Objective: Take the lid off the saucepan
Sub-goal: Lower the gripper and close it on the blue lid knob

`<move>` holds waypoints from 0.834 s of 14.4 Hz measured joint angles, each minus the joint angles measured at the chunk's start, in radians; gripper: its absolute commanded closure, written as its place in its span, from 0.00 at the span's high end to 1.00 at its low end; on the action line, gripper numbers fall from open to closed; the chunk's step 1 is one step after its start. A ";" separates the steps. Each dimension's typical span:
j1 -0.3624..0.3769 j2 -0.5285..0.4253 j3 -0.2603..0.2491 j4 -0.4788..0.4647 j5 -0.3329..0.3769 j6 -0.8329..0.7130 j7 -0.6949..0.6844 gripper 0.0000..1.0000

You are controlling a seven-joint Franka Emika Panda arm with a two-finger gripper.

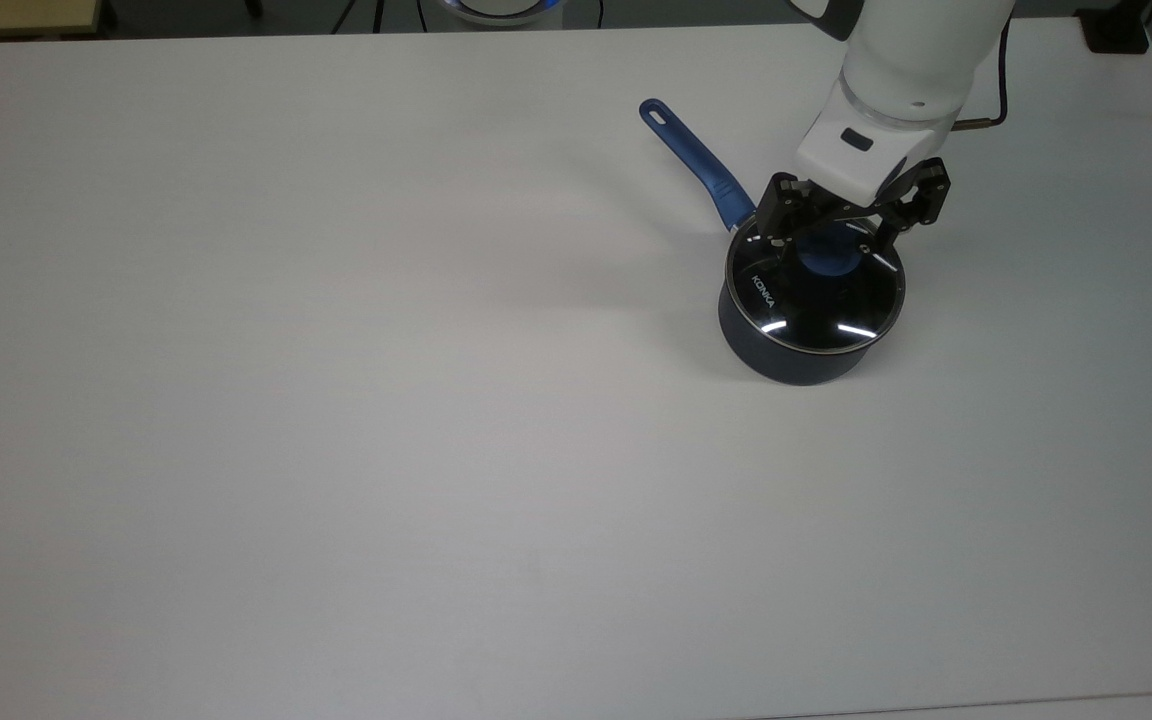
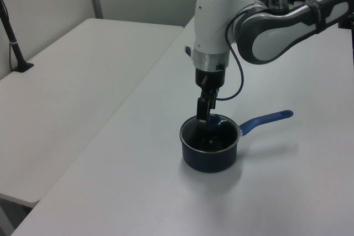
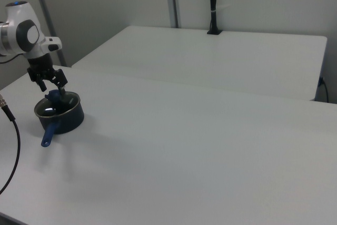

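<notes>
The dark navy saucepan [image 1: 786, 362] stands on the white table, right of centre in the top view, its long blue handle [image 1: 696, 160] pointing up and to the top view's left. The glass lid [image 1: 816, 305] with white KONKA lettering rests on it. My gripper [image 1: 833, 238] hangs low over the lid, open, one finger on each side of the blue knob [image 1: 829, 260]. In the left view the gripper [image 2: 203, 115] reaches down to the rim of the saucepan [image 2: 210, 156]. In the right view the gripper [image 3: 52, 89] spreads above the saucepan [image 3: 66, 117].
The white table [image 1: 336, 400] stretches wide around the pan. A second white table [image 2: 72, 75] stands beside it with a black post [image 2: 11, 31]. A black block [image 1: 1116, 30] sits at the table's far right corner, and a cable [image 1: 986, 115] trails from the arm.
</notes>
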 measured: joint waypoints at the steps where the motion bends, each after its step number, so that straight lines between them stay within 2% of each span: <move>1: 0.000 0.000 0.000 0.000 0.000 0.000 0.000 0.90; 4: 0.001 0.001 0.000 0.001 -0.001 0.000 0.000 0.85; 8: 0.004 0.006 0.000 0.001 -0.001 0.000 0.001 0.84; 12: 0.009 0.009 0.000 -0.003 -0.001 0.000 0.001 0.72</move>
